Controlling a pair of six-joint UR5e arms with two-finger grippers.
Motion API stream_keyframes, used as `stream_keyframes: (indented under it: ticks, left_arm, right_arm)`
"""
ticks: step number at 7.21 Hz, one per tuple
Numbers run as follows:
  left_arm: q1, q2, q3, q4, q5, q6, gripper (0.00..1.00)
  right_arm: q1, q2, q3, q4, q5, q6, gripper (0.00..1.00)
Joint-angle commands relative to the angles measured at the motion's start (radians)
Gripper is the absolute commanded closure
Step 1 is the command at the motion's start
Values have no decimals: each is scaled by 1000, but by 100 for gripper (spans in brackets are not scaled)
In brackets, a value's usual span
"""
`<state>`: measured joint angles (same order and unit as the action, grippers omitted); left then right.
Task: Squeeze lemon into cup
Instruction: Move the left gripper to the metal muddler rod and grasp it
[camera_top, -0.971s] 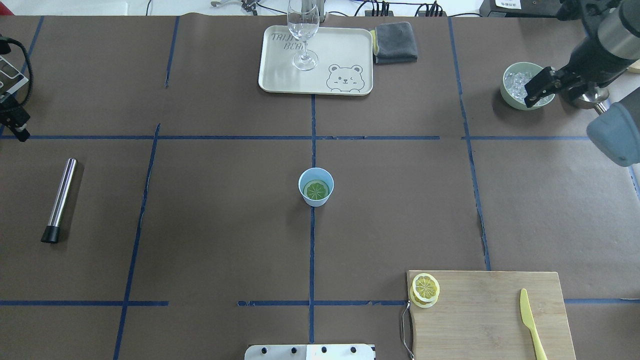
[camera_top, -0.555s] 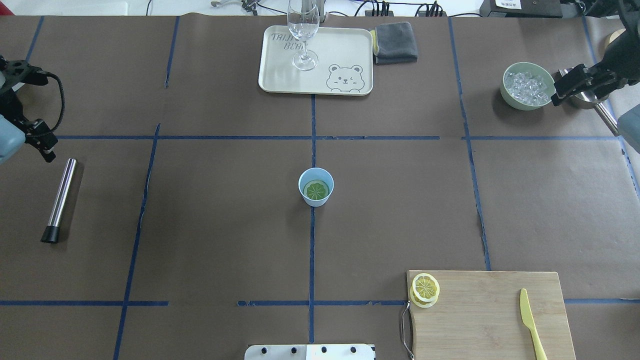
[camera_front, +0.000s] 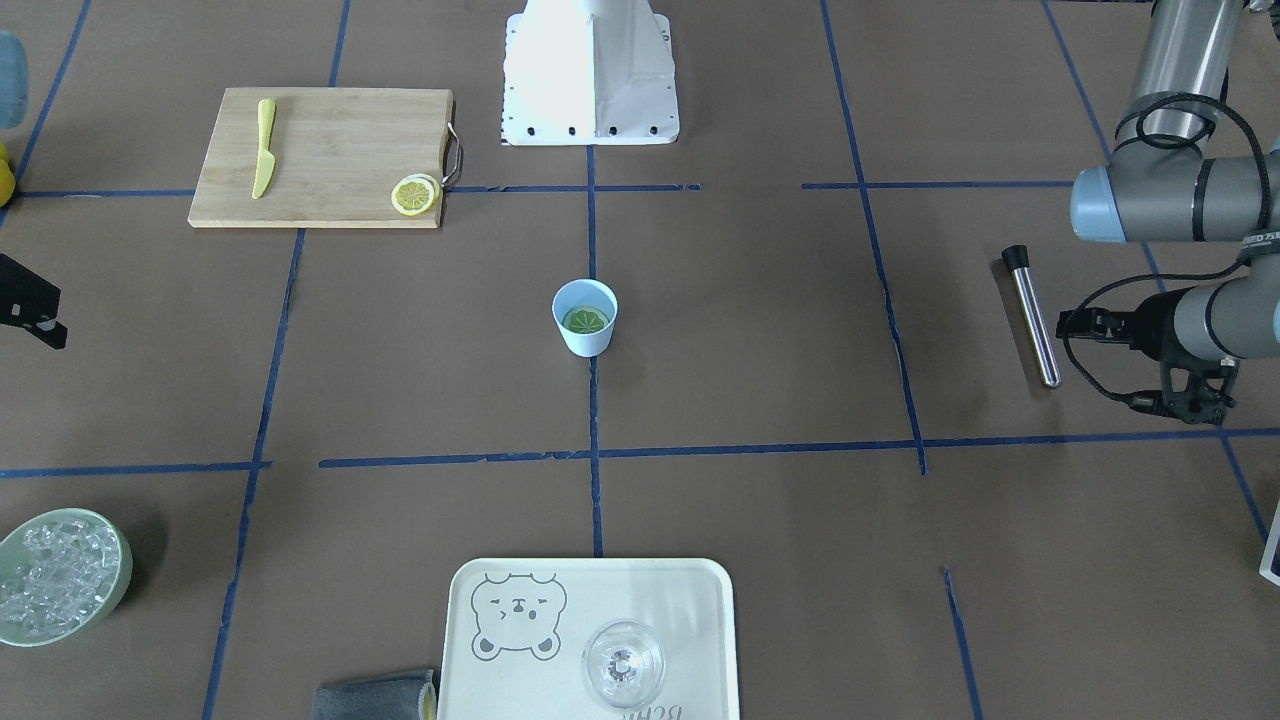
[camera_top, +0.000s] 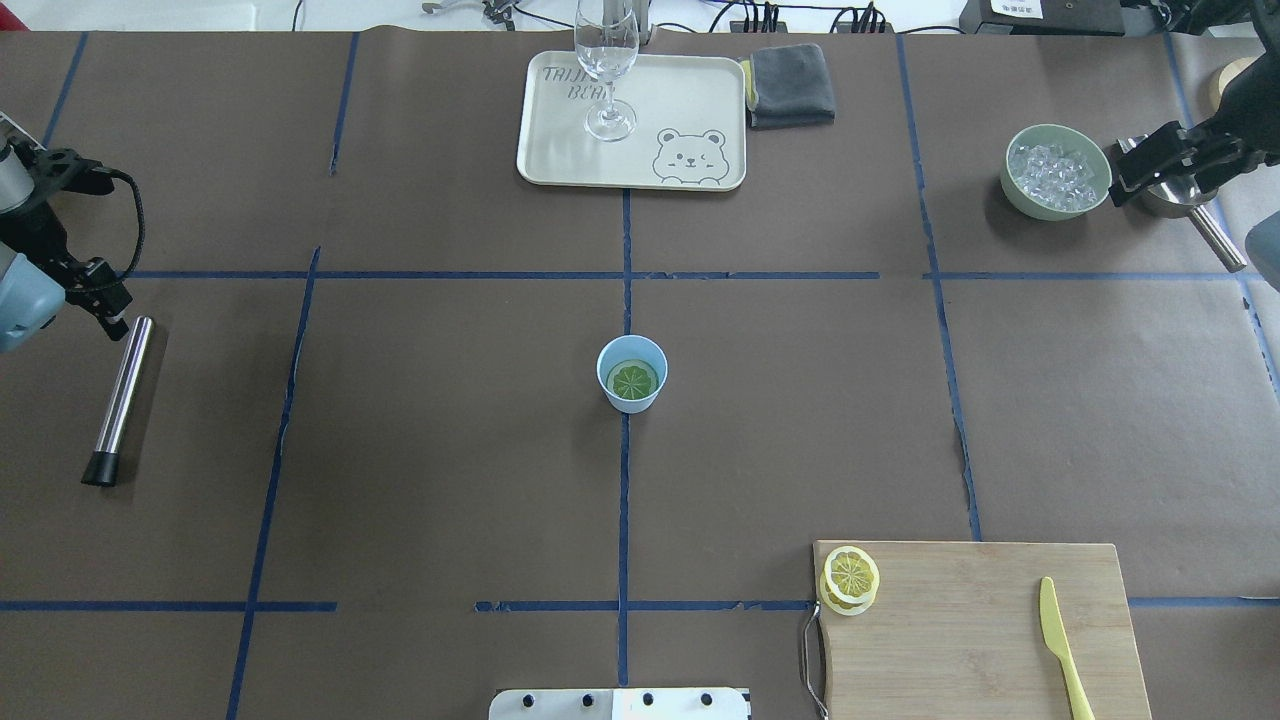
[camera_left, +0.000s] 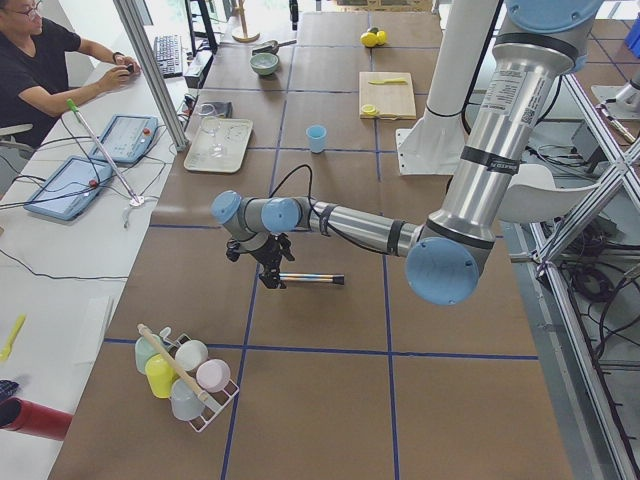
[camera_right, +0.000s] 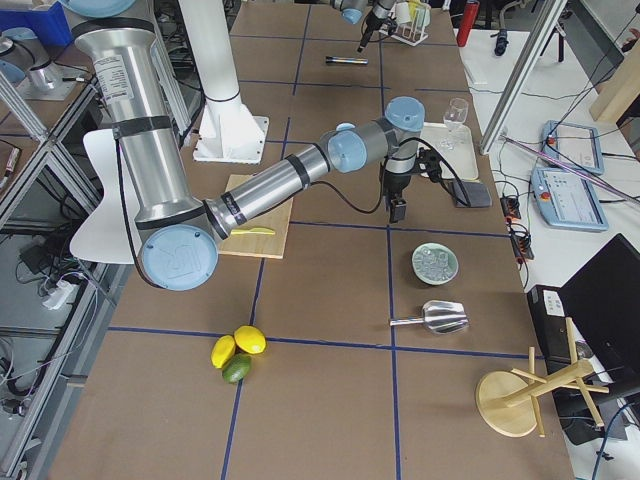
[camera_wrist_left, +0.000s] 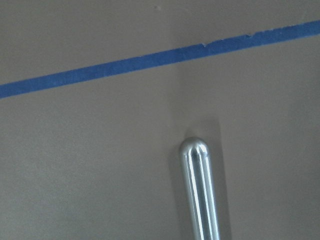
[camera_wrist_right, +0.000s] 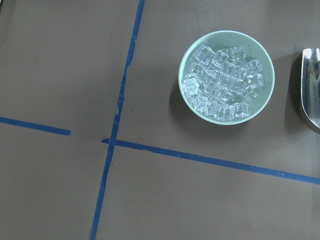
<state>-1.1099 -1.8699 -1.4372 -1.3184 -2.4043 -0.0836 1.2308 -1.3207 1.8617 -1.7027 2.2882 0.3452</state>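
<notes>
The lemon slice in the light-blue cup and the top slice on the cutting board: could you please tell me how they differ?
The cup slice looks greenish in shade; the board slice is bright yellow. The cup slice lies alone inside the cup mid-table; the board slice rests stacked on another slice at a corner of the cutting board. Both are round, segmented and lie flat.

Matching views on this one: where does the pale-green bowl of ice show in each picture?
Front-facing: bowl in the lower left corner.
Overhead: bowl at upper right.
Exterior left: bowl far off, top centre.
Exterior right: bowl right of centre, just above the metal scoop.
Left wrist: not in it.
Right wrist: bowl at upper right.
Shared landmark: the metal scoop beside it, seen in the overhead, exterior right and right wrist views.
</notes>
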Motion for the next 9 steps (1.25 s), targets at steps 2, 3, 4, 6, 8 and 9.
stream_keyframes:
  ticks: [2,3,4,6,8,9]
  left_arm:
    - [36,15,9,-48,-25,-64,0]
    - [41,29,29,-94,-26,-64,0]
    - [42,31,41,-110,-26,-65,0]
    - [51,29,43,-113,-26,-80,0]
    - [74,31,46,-166,-24,-152,0]
    - [74,34,47,-167,-24,-153,0]
  right_arm:
    - [1,0,-1,0,1,0,0]
    - [1,0,-1,0,1,0,0]
    - [1,0,1,0,1,1,0]
    - [1,0,1,0,2,2,0]
    - [1,0,1,0,1,2,0]
    - [1,-2,1,0,2,2,0]
